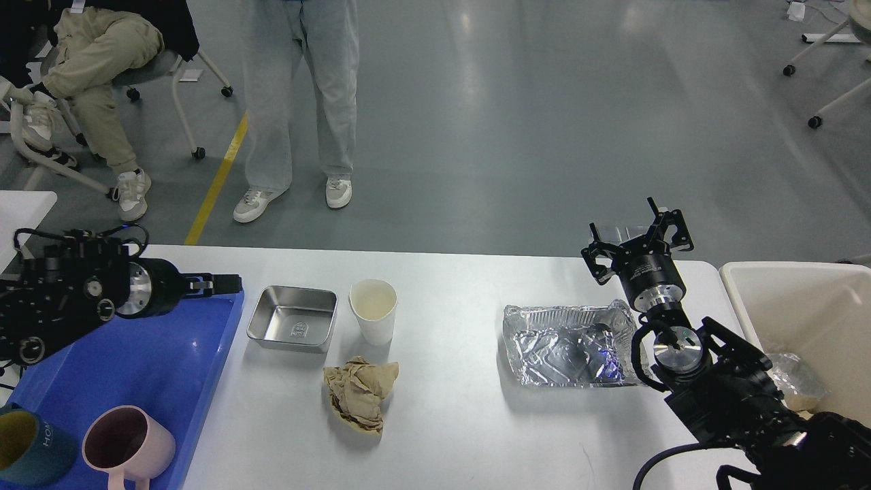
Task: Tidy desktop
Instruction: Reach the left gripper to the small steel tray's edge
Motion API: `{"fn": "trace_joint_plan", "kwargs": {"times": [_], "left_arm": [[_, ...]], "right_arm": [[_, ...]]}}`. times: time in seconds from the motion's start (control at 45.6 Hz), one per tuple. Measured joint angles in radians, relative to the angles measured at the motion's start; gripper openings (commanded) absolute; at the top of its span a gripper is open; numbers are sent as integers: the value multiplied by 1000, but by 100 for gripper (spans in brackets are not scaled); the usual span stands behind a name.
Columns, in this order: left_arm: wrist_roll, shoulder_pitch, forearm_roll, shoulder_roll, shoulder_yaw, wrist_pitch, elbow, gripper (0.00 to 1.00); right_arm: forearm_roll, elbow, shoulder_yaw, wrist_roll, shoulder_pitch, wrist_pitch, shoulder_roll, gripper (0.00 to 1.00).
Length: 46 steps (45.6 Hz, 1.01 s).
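The desktop (463, 408) is a wide white tabletop. On it lie a small steel tray (292, 318), a white paper cup (373, 309), a crumpled brown paper wad (359, 391) and a crinkled foil tray (568, 344). My left gripper (221, 282) reaches in from the left over the far edge of the blue tray (156, 367), pointing at the steel tray; its fingers show side-on as one dark bar. My right gripper (639, 235) hovers open and empty over the far table edge, just behind the foil tray's right end.
A pink mug (126, 446) and a teal mug (30, 449) sit in the blue tray's near corner. A cream bin (803, 306) holding clear plastic waste stands off the table's right end. A person's legs (299, 102) stand beyond the far edge, another sits at far left.
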Motion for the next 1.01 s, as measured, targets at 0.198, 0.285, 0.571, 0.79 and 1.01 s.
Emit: {"fn": "trace_joint_plan", "kwargs": {"times": [0.198, 0.285, 0.571, 0.79, 1.01], "left_arm": [[0, 0, -1, -122, 22, 24, 104, 83], [0, 3, -1, -163, 22, 26, 141, 81], [12, 20, 0, -204, 24, 27, 180, 77], [15, 19, -5, -209, 102, 65, 208, 75], [11, 31, -21, -250, 127, 97, 238, 74]], "right_arm": [[0, 0, -1, 0, -1, 0, -2, 100], [0, 0, -1, 0, -1, 0, -3, 100], [0, 0, 0, -1, -10, 3, -10, 100], [0, 0, 1, -1, -20, 5, -12, 100], [0, 0, 1, -1, -21, 5, -12, 100]]}}
